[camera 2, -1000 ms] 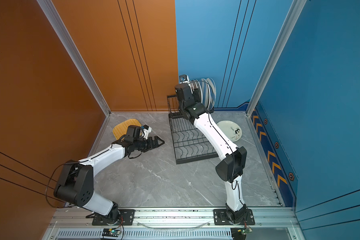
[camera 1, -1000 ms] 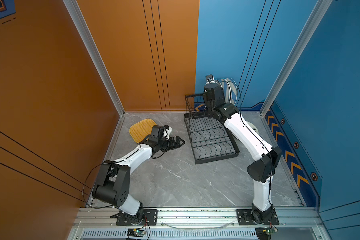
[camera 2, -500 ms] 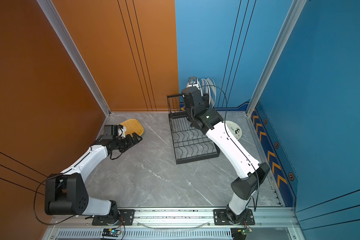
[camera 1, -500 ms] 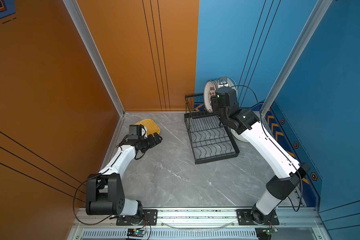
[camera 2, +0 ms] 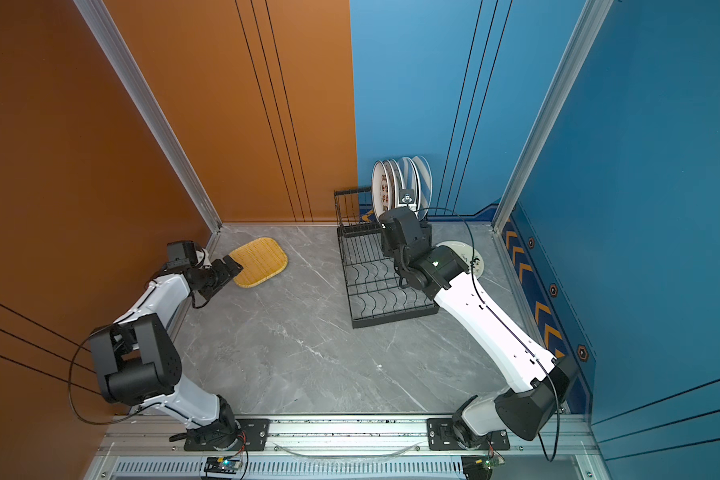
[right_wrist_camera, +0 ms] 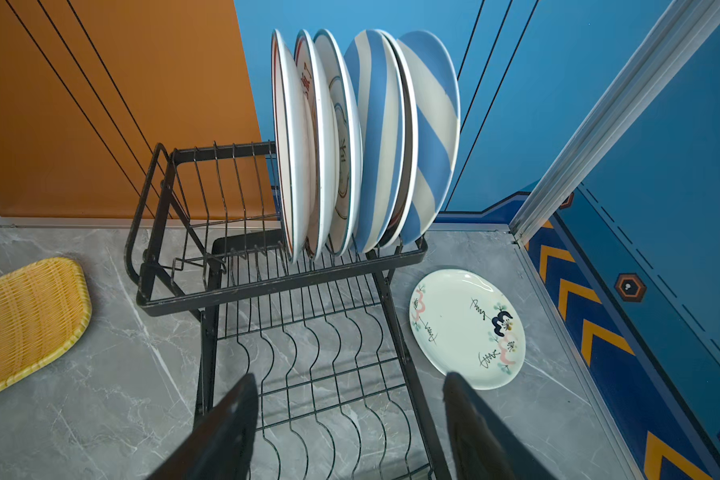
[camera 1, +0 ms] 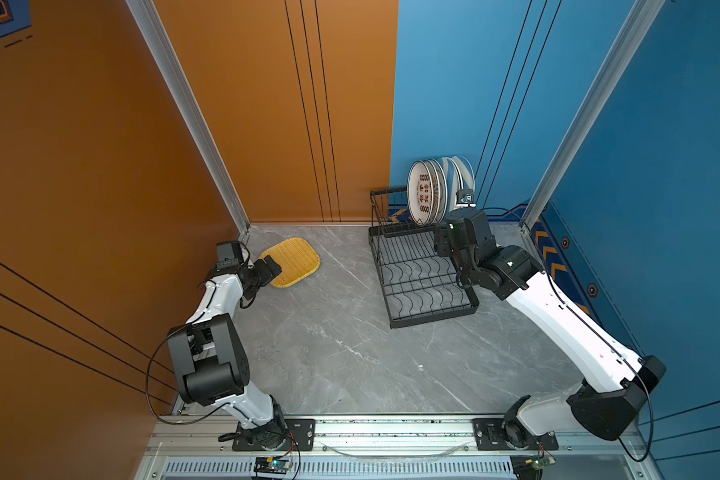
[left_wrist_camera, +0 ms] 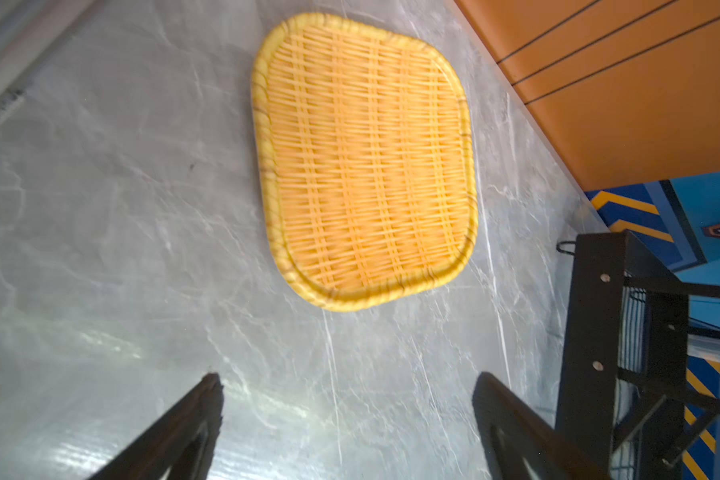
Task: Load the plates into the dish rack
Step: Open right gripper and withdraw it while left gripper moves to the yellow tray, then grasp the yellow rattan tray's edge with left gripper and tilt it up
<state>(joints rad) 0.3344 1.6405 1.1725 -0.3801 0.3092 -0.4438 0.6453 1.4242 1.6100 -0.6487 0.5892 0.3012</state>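
Note:
The black wire dish rack (camera 1: pixel 433 318) (right_wrist_camera: pixel 267 289) stands at the back right. Several plates (camera 1: pixel 431 191) (right_wrist_camera: pixel 350 137) stand on edge in its upper shelf, white printed ones and blue-and-cream striped ones. A yellow woven plate (camera 1: pixel 292 262) (left_wrist_camera: pixel 364 166) lies flat on the floor at the left. My left gripper (left_wrist_camera: pixel 347 378) (camera 1: pixel 269 268) is open at its near-left edge, holding nothing. A white plate (right_wrist_camera: pixel 466 328) (camera 2: pixel 470 253) with a printed design lies flat just right of the rack. My right gripper (right_wrist_camera: pixel 350 376) is open and empty above the rack's lower base.
The orange wall (camera 1: pixel 100 208) is close on the left and the blue wall (camera 1: pixel 661 208) close on the right. A metal rail (camera 1: pixel 391 428) with both arm bases runs along the front. Bare grey marble floor (camera 1: pixel 341 353) lies between the arms.
The left arm swung left across the floor to the yellow plate. The right arm drew back and down from the standing plates, and its jaws opened wider.

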